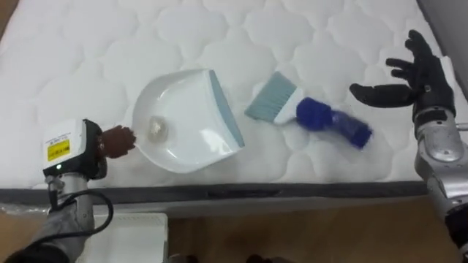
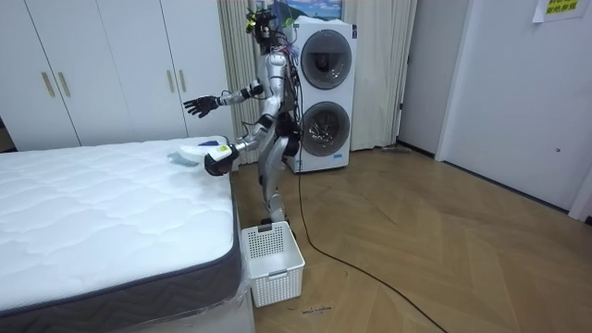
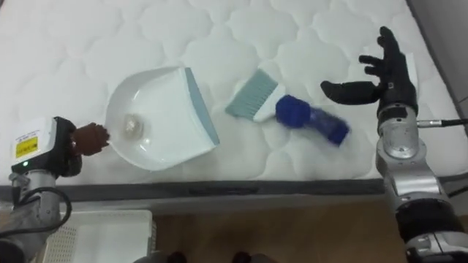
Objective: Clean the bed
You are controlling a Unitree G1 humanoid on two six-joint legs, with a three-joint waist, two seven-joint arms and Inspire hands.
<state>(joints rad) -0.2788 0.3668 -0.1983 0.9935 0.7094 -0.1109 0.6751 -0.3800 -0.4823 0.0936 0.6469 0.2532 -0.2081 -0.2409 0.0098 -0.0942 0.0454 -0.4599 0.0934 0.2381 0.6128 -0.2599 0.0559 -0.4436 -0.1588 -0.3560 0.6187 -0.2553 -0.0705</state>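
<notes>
A white dustpan (image 1: 183,120) with a grey-blue lip lies on the white quilted mattress (image 1: 88,51) near its front edge. A small pale scrap (image 1: 156,128) sits inside it. My left hand (image 1: 113,141) is at the pan's left rim, its fingers curled around the pan's brown handle. Right of the pan lies a brush (image 1: 307,109) with pale teal bristles and a blue handle, loose on the mattress. My right hand (image 1: 413,80) hovers open just right of the brush handle, fingers spread and apart from it. In the room view I stand at the bed's corner, both arms out over it.
The mattress's dark front edge (image 1: 219,192) runs below the pan. A white slatted basket (image 2: 272,262) stands on the wood floor by the bed's corner. Stacked washing machines (image 2: 324,92) are behind me, and wardrobes (image 2: 111,74) line the wall.
</notes>
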